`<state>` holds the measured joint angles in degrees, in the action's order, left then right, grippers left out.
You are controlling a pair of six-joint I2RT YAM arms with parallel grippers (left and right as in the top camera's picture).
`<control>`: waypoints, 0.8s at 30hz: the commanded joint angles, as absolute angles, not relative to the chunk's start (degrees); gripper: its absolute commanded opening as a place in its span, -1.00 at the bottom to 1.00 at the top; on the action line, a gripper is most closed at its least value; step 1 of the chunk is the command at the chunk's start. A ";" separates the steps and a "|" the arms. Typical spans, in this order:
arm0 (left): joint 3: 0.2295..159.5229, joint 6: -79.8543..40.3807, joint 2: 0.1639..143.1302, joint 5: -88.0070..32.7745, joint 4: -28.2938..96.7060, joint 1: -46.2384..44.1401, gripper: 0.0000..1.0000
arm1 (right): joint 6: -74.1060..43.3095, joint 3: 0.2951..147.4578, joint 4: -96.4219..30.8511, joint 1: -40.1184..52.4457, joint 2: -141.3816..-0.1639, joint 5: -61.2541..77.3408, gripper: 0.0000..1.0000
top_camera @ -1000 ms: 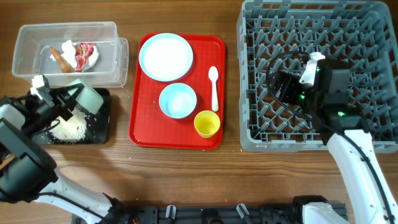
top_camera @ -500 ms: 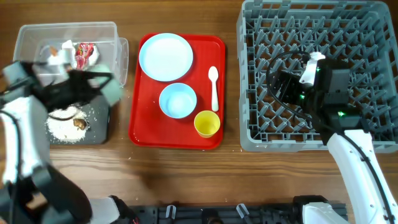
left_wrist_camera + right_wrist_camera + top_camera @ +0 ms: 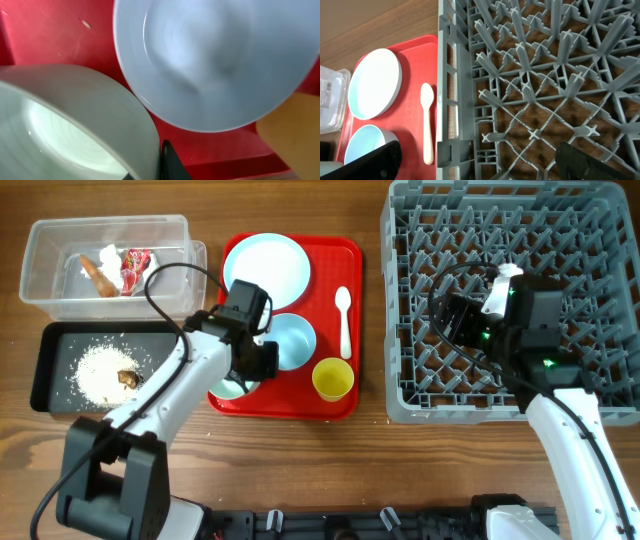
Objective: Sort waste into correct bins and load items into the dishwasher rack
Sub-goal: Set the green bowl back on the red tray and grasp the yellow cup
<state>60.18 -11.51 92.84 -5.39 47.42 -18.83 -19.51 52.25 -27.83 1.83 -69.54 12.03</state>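
Observation:
My left gripper (image 3: 243, 380) is shut on the rim of a pale green bowl (image 3: 229, 389) at the front left corner of the red tray (image 3: 345, 402). In the left wrist view (image 3: 150, 167) that bowl (image 3: 75, 125) fills the lower left, beside a pale blue bowl (image 3: 215, 60) and the yellow cup (image 3: 295, 130). The blue bowl (image 3: 287, 340), plate (image 3: 268, 268), white spoon (image 3: 343, 320) and yellow cup (image 3: 332, 378) sit on the red tray. My right gripper (image 3: 455, 315) is open and empty over the grey rack (image 3: 600, 395), as the right wrist view (image 3: 480, 167) shows.
The clear tub (image 3: 45, 240) holds the red-and-white wrapper (image 3: 135, 268), brown stick (image 3: 97, 270) and tissue. The black tray (image 3: 55, 340) holds rice (image 3: 95, 370) and a brown lump (image 3: 127, 378). Bare wooden table runs along the front.
My left arm swung right from the black tray to the red tray, still holding the green bowl. Rice and the brown lump now lie uncovered in the black tray. The right arm stayed still.

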 commanded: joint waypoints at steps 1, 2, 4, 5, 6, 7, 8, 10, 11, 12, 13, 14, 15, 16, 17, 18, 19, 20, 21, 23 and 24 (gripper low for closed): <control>58.67 -14.02 93.86 -4.86 46.02 -21.04 -0.92 | -20.12 53.12 -27.73 1.91 -69.91 12.99 1.00; 58.67 -14.00 93.86 -4.86 45.82 -21.67 -0.92 | -20.12 53.12 -27.73 1.91 -69.91 12.99 1.00; 58.54 -14.00 93.89 -4.89 45.12 -23.33 -0.91 | -20.12 53.12 -27.75 1.91 -69.91 12.99 1.00; 58.48 -14.00 93.89 -4.86 44.82 -24.12 -0.85 | -20.10 53.12 -27.83 1.91 -69.91 12.99 0.99; 58.48 -14.00 93.86 -4.86 44.66 -24.69 -0.76 | -20.12 53.12 -27.86 1.91 -69.91 12.99 0.99; 58.48 -14.00 93.86 -4.86 44.51 -25.28 -0.65 | -20.10 53.12 -27.86 1.91 -69.91 12.99 0.99; 58.48 -14.00 93.86 -4.84 44.53 -25.52 -0.49 | -20.10 53.12 -27.88 1.91 -69.91 12.99 1.00; 58.52 -13.96 93.84 -4.84 43.92 -25.50 -0.31 | -20.08 53.12 -27.86 1.91 -69.91 12.99 1.00; 59.00 -13.89 93.69 -4.84 43.42 -25.50 -0.24 | -20.12 53.12 -27.70 1.91 -69.91 12.99 1.00; 60.55 -13.69 93.65 -4.82 43.99 -25.50 -0.22 | -20.10 53.12 -27.62 1.91 -69.91 12.99 0.99; 61.95 -13.56 93.60 -4.84 44.82 -25.50 -0.22 | -20.08 53.12 -27.68 1.91 -69.91 12.99 0.99; 64.18 -12.78 93.51 -4.86 46.22 -25.50 -0.23 | -20.12 53.12 -27.83 1.91 -69.91 12.99 0.99; 66.67 -12.62 93.30 -4.91 47.66 -25.52 -0.23 | -20.10 53.12 -27.90 1.91 -69.91 12.99 1.00; 68.40 -12.60 93.06 -5.67 48.40 -25.52 -0.22 | -20.10 53.12 -27.90 1.91 -69.91 12.99 0.98; 70.08 -12.19 92.68 -8.56 48.42 -25.52 -0.16 | -20.10 53.12 -27.90 1.91 -69.91 12.99 0.99; 70.41 -10.50 92.66 -12.97 47.33 -25.63 -0.07 | -20.12 53.12 -27.88 1.91 -69.91 13.02 0.99; 70.39 -8.62 92.75 -15.86 47.03 -25.82 -0.04 | -20.10 53.12 -27.86 1.91 -69.93 12.99 0.99; 70.35 -7.66 93.19 -16.91 46.96 -26.55 -0.03 | -20.12 53.12 -27.86 1.91 -69.93 12.99 0.99; 70.30 -7.07 94.45 -16.91 46.92 -28.27 0.04 | -20.12 53.12 -27.88 1.91 -69.91 13.02 1.00; 70.30 -6.37 96.64 -16.93 46.92 -30.48 0.05 | -20.12 53.12 -27.88 1.91 -69.93 13.02 0.99; 70.30 -6.37 97.89 -16.91 46.96 -31.62 0.05 | -20.10 53.12 -27.88 1.91 -69.93 12.99 0.99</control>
<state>69.56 -8.27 95.29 -15.18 47.07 -29.67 -19.51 52.25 -28.01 1.83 -69.54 12.03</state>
